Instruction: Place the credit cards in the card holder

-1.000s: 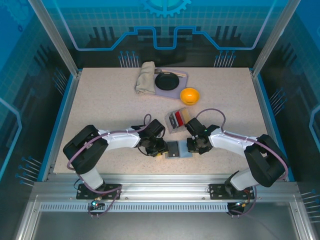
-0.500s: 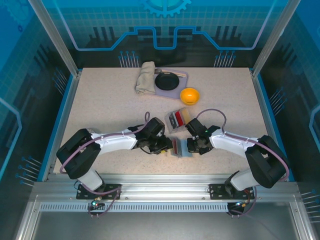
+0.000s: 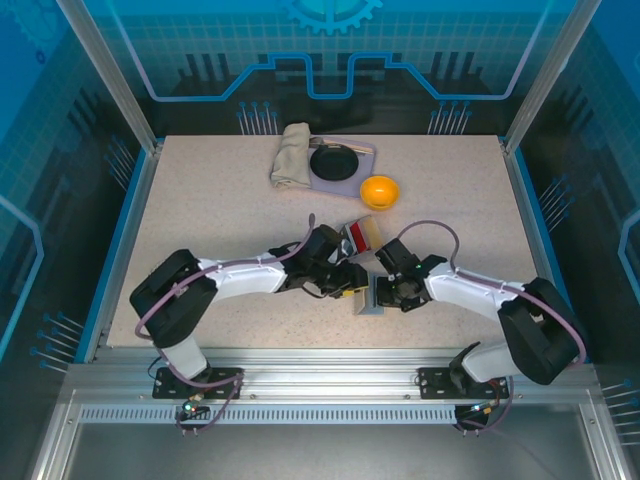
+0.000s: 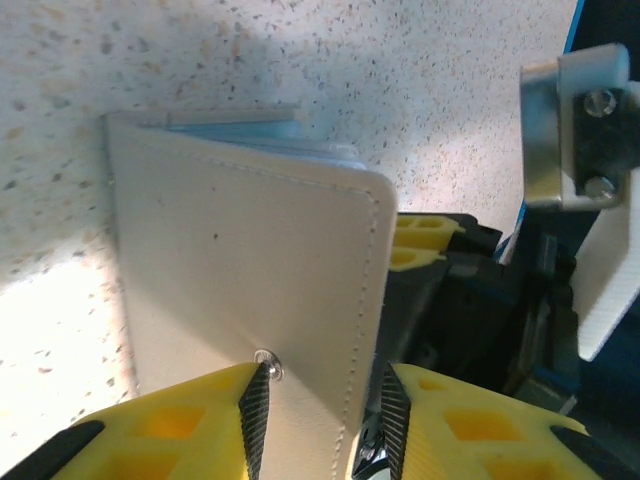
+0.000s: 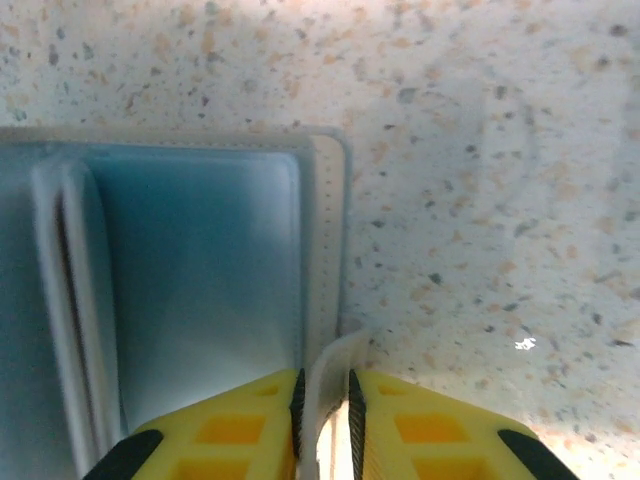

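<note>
The card holder (image 3: 368, 300) lies near the table's front edge between my two grippers. Its cream flap (image 4: 250, 250), with a metal snap stud, stands raised and folded towards the right. My left gripper (image 4: 322, 385) is open, its jaws apart against the flap's outer face, the left pad by the stud. My right gripper (image 5: 324, 385) is shut on the cream edge of the card holder (image 5: 200, 260), whose grey-blue slots face the camera. Credit cards (image 3: 353, 238), red and tan, stand upright in a small grey box just beyond both grippers (image 3: 352, 283) (image 3: 383, 292).
An orange bowl (image 3: 380, 191) sits behind the box. At the back are a black round dish (image 3: 334, 162) on a grey mat and a folded beige cloth (image 3: 292, 155). The right gripper's black and yellow body (image 4: 440, 300) stands close behind the flap.
The left gripper has moved right and a little farther back, lifting the holder's left flap from flat to raised and folded over. Its jaws have widened. The right gripper has kept its hold.
</note>
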Robot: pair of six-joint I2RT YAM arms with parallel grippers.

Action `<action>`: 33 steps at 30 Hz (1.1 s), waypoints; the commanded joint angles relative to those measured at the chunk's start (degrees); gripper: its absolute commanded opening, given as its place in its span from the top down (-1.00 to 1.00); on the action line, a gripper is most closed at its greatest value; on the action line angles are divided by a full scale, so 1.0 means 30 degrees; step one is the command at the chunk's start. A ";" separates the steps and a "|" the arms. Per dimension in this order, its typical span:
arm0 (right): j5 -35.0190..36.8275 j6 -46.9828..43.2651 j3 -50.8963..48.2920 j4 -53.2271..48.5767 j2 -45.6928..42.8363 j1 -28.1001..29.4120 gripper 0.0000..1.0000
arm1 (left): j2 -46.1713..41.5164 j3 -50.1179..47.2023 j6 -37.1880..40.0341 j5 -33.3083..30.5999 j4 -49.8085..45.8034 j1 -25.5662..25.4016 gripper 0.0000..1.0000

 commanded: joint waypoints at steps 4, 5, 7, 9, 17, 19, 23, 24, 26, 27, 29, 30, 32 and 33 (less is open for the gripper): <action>-0.0732 0.0267 -0.0971 -0.0766 -0.2119 -0.1626 0.47 | 0.2155 0.1583 0.0572 0.1175 -0.0228 -0.0336 0.22; -0.0759 0.0166 -0.1073 -0.0934 -0.2334 -0.1873 0.47 | 0.2433 0.1750 0.0644 0.1201 -0.0341 -0.0340 0.22; -0.0759 -0.0038 -0.1195 -0.1300 -0.2608 -0.2312 0.46 | 0.2912 0.1980 0.0645 0.1204 -0.0575 -0.0357 0.22; -0.0821 -0.0306 -0.1226 -0.1614 -0.2858 -0.2547 0.45 | 0.3184 0.2083 0.0630 0.1268 -0.0594 -0.0362 0.23; -0.1699 -0.0773 -0.1068 -0.1842 -0.3454 -0.3132 0.46 | 0.3188 0.2078 0.0969 0.1034 -0.1033 -0.0378 0.27; -0.1676 -0.0956 -0.0837 -0.2131 -0.3563 -0.3234 0.47 | 0.3322 0.2194 0.1188 0.0996 -0.1369 -0.0372 0.29; -0.2370 -0.1363 -0.0729 -0.2154 -0.3775 -0.3728 0.48 | 0.3638 0.2187 0.1249 0.0937 -0.1561 -0.0367 0.30; -0.2494 -0.1406 -0.0743 -0.2154 -0.3841 -0.3822 0.49 | 0.3700 0.2202 0.1204 0.0972 -0.1538 -0.0388 0.30; -0.2763 -0.1462 -0.0771 -0.2126 -0.3972 -0.3992 0.51 | 0.3829 0.2217 0.1196 0.1000 -0.1506 -0.0385 0.30; -0.2903 -0.1466 -0.0762 -0.2110 -0.4075 -0.4068 0.51 | 0.3888 0.2239 0.1209 0.1004 -0.1520 -0.0375 0.30; -0.3196 -0.1532 -0.0814 -0.2010 -0.4293 -0.4231 0.54 | 0.3969 0.2285 0.1220 0.0950 -0.1523 -0.0373 0.30; -0.3280 -0.1554 -0.0831 -0.1986 -0.4382 -0.4315 0.55 | 0.4005 0.2290 0.1199 0.0961 -0.1515 -0.0369 0.30; -0.3442 -0.1640 -0.0878 -0.1929 -0.4479 -0.4587 0.56 | 0.4038 0.2290 0.1195 0.0979 -0.1521 -0.0358 0.30; -0.3601 -0.1697 -0.0967 -0.1859 -0.4453 -0.4693 0.57 | 0.4067 0.2290 0.1206 0.0987 -0.1494 -0.0365 0.30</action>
